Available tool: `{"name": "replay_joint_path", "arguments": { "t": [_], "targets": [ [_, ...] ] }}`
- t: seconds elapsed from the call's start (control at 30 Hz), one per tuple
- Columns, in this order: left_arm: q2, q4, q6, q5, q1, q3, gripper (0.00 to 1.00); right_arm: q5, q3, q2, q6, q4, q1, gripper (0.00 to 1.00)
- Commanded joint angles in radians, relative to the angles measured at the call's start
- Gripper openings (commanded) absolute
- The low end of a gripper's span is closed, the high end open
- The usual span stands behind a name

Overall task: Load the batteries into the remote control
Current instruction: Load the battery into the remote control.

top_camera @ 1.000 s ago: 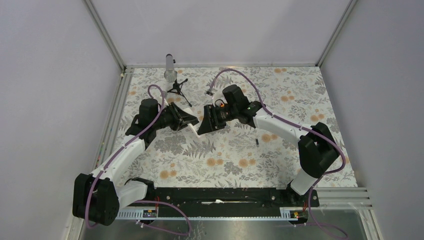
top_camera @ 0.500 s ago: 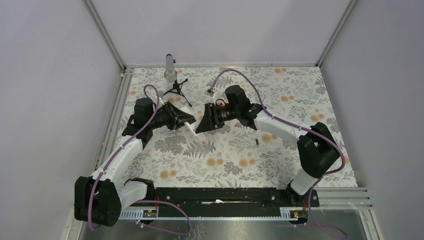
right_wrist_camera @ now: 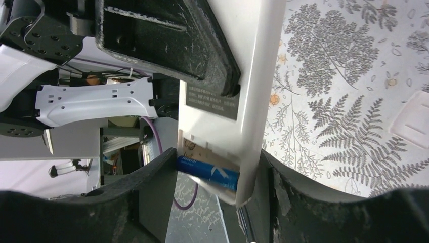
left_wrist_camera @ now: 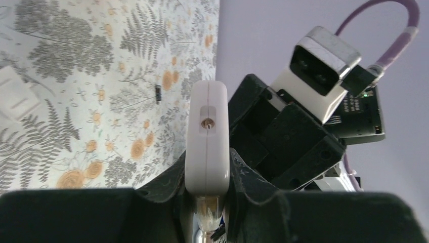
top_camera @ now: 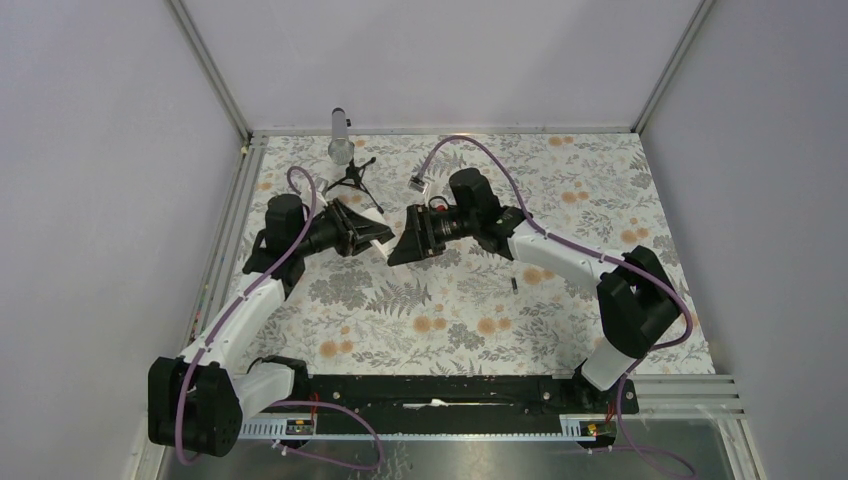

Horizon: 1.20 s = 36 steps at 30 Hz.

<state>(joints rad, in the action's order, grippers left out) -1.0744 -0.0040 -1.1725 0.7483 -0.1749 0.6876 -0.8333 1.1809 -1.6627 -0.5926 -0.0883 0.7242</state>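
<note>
My left gripper (top_camera: 368,235) is shut on the white remote control (left_wrist_camera: 207,136) and holds it edge-on above the table; it also shows in the top view (top_camera: 381,238). My right gripper (top_camera: 398,247) meets it from the right. In the right wrist view the remote's (right_wrist_camera: 253,76) back compartment is open. The blue battery (right_wrist_camera: 207,172) lies across it, one end against my right gripper's (right_wrist_camera: 218,159) left finger (right_wrist_camera: 152,192), the other inside the compartment; the other finger presses the remote's side. The dark battery (top_camera: 515,284) lies on the table, also seen in the left wrist view (left_wrist_camera: 158,93).
The small flat white cover piece (left_wrist_camera: 17,96) lies on the floral table, also in the right wrist view (right_wrist_camera: 412,119). A small black tripod (top_camera: 352,177) and a clear cylinder (top_camera: 340,135) stand at the back left. Metal rails run along the left edge.
Both grippers have risen a little together, with the remote still between them. The left arm's elbow has drawn back.
</note>
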Motion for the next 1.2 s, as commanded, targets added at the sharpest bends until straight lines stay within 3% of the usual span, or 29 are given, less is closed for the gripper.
{"name": "replay_joint_path", "arguments": {
  "t": [0.0,0.3,0.5,0.73,0.87,1.07,1.17],
  "targets": [
    [0.04,0.195,-0.114,0.109,-0.009,0.068,0.0,-0.004,0.021,-0.017,0.032,0.041,0.03,0.64],
    [0.047,0.166,-0.077,0.115,-0.006,0.08,0.0,-0.024,-0.014,0.006,-0.016,0.006,0.03,0.75],
    [0.054,0.12,0.024,0.117,-0.003,0.063,0.0,-0.072,-0.035,0.057,-0.088,-0.133,0.029,0.92],
    [0.05,0.136,0.076,0.123,-0.002,0.018,0.0,-0.161,-0.086,0.087,-0.261,-0.366,0.026,0.94],
    [0.056,0.179,0.06,0.124,-0.002,0.0,0.0,-0.155,-0.097,0.088,-0.298,-0.389,0.023,0.9],
    [0.063,0.177,0.065,0.124,-0.002,-0.007,0.0,-0.152,-0.108,0.069,-0.326,-0.393,0.017,0.66],
    [0.066,0.169,0.072,0.13,-0.002,-0.01,0.0,-0.15,-0.133,0.076,-0.361,-0.455,0.011,0.63]
  ]
}}
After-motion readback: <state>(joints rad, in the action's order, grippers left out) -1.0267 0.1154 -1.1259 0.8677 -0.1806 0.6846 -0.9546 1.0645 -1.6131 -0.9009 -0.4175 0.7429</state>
